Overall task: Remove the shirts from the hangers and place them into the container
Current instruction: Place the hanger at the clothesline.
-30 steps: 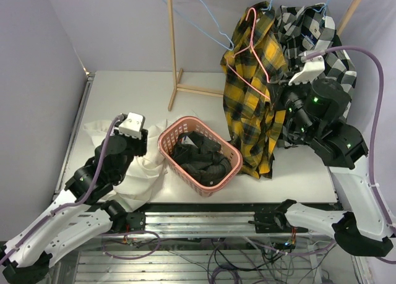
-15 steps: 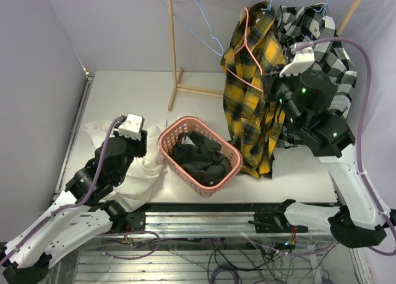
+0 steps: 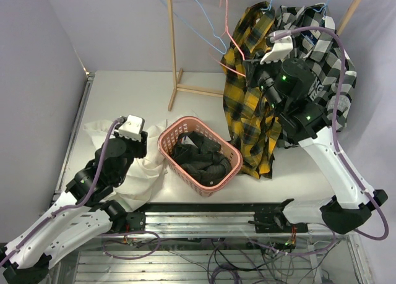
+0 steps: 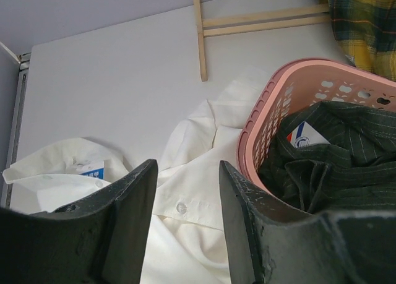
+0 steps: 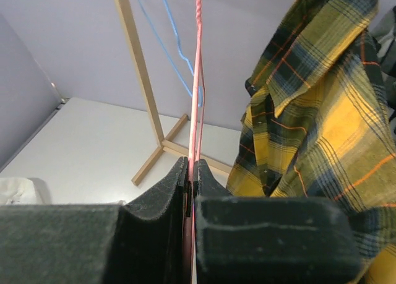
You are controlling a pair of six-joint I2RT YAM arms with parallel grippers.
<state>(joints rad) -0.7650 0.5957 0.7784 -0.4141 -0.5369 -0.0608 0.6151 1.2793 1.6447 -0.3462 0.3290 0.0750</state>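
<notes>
Left gripper (image 4: 187, 172), jaws apart, over the white shirt (image 4: 185, 142) lying beside the basket (image 4: 260, 129) (pinstriped shirt (image 4: 334, 154) inside); farther, right gripper (image 5: 190, 167) clamped on the pink hanger (image 5: 198, 61) beside the hanging plaid shirt (image 5: 309, 129).

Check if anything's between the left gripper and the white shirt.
Nothing visible. The left gripper, open, faces the white shirt lying on the table, with only air between. The pink basket sits beside the shirt, off to the right, outside the path.
</notes>
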